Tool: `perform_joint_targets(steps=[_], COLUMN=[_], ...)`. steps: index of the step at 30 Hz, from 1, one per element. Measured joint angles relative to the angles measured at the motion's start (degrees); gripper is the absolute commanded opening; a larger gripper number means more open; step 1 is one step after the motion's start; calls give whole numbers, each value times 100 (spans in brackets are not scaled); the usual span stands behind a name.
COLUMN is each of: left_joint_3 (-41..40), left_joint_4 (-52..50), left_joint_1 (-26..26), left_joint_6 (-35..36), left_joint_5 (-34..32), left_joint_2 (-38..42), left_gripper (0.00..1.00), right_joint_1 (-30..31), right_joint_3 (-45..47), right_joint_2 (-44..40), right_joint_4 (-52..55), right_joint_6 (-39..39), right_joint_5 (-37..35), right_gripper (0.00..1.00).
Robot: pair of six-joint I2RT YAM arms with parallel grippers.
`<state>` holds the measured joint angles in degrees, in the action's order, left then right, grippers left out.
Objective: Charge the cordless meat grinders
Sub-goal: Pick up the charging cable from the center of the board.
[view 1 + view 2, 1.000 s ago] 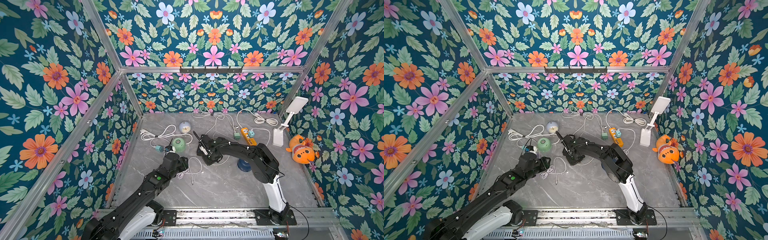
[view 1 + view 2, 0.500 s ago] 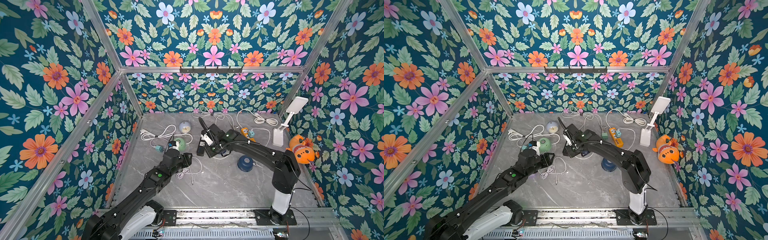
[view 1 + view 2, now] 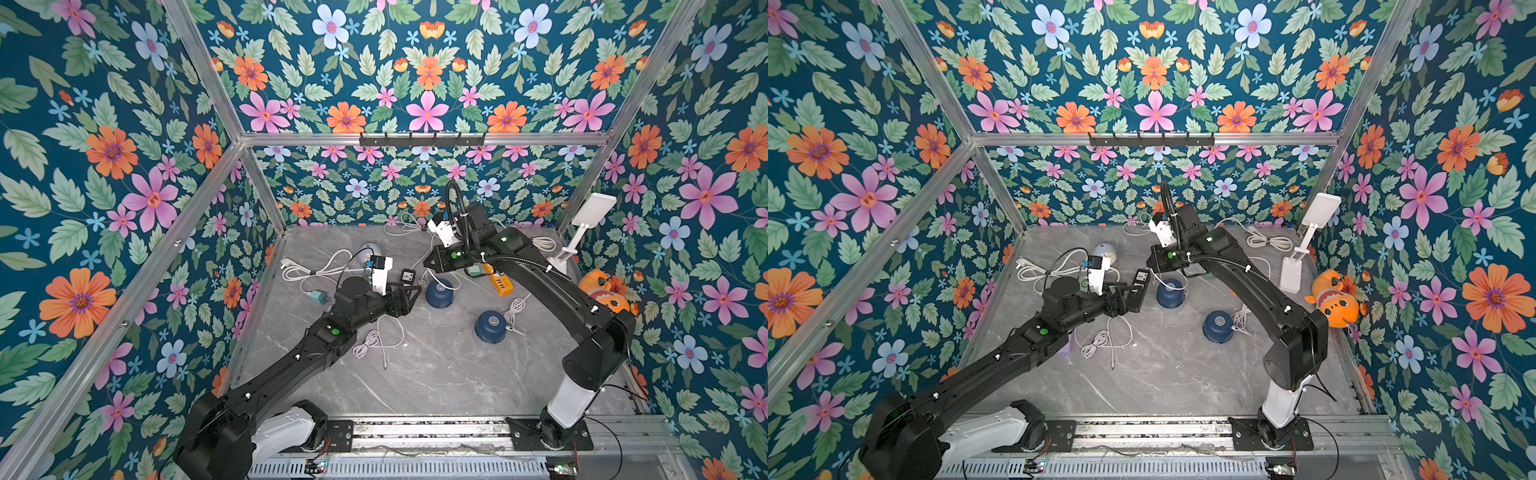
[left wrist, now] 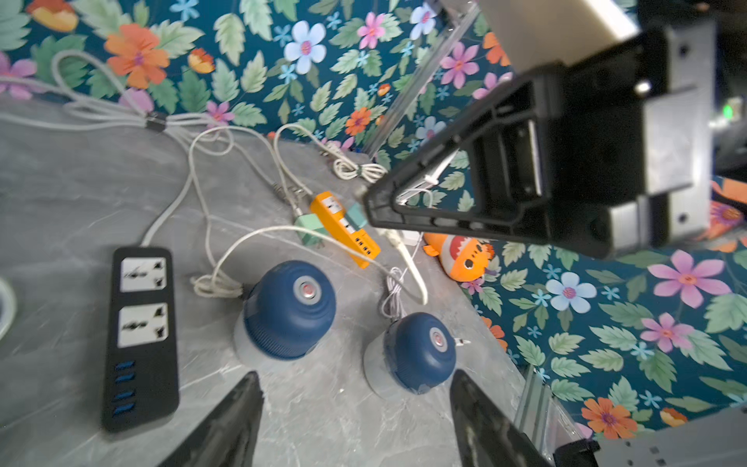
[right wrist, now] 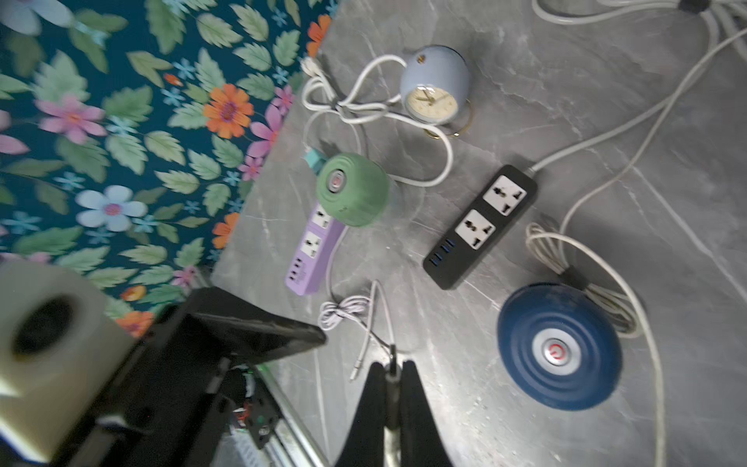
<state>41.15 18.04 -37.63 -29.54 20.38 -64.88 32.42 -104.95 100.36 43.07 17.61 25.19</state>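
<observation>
Outstretched left arm [image 3: 324, 336], left pincer [image 4: 353, 376] agape, empty; arched right arm [image 3: 552, 286], right pincer [image 5: 391, 366] tight on cable [image 5: 390, 347].

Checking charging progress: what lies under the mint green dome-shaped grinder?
Right wrist view: the mint green dome-shaped grinder overlaps one end of the lilac power strip. That end is hidden; whether the grinder rests on it is unclear.

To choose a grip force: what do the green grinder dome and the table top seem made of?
Green grinder dome: probably moulded plastic, matt, with faint concentric ribs; its top button looks like brushed metal or silvered plastic. Table top: grey with pale veins like marble, smooth; stone or printed laminate, I cannot tell.
</observation>
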Motion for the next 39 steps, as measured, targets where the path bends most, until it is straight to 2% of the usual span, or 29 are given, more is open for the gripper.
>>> perform_joint_targets(steps=[5,11,16,20,24,29,32,34,35,36,37,39], left_joint_3=[66,164,334,439,431,409,376,374,378,380,385,389], left_joint_4=[651,1259,1600,1738,1770,1834,1834,1836,1829,1821,1799,1792], left_joint_1=[-114,-160,-216,-260,-289,-289,-293,-293,-293,-299,-304,-297], left_joint_6=[210,225,157,155,151,136,136,133,142,136,138,136], left_joint_5=[197,214,212,199,216,221,247,291,313,352,350,350], left_joint_2=[-264,-614,-968,-1128,-1145,-1139,-1126,-1123,-1123,-1126,-1128,-1128], left_gripper=[75,67,50,44,32,25,13,0,0,0,0,0], right_joint_1=[-168,-238,-278,-313,-380,-435,-483,-501,-501,-511,-518,-529], right_joint_3=[59,557,804,881,997,1158,1191,1196,1204,1213,1222,1228], right_joint_2=[-66,-254,-293,-350,-437,-501,-680,-721,-721,-721,-721,-754], right_joint_4=[-444,-1318,-1934,-2227,-2354,-2448,-2498,-2566,-2575,-2570,-2559,-2533], right_joint_6=[566,1362,1902,2118,2234,2293,2315,2317,2317,2317,2317,2321], right_joint_5=[837,1530,1832,1952,1982,2026,2068,2081,2083,2085,2090,2096], right_gripper=[0,0,0,0,0,0,0,0,0,3,19,41])
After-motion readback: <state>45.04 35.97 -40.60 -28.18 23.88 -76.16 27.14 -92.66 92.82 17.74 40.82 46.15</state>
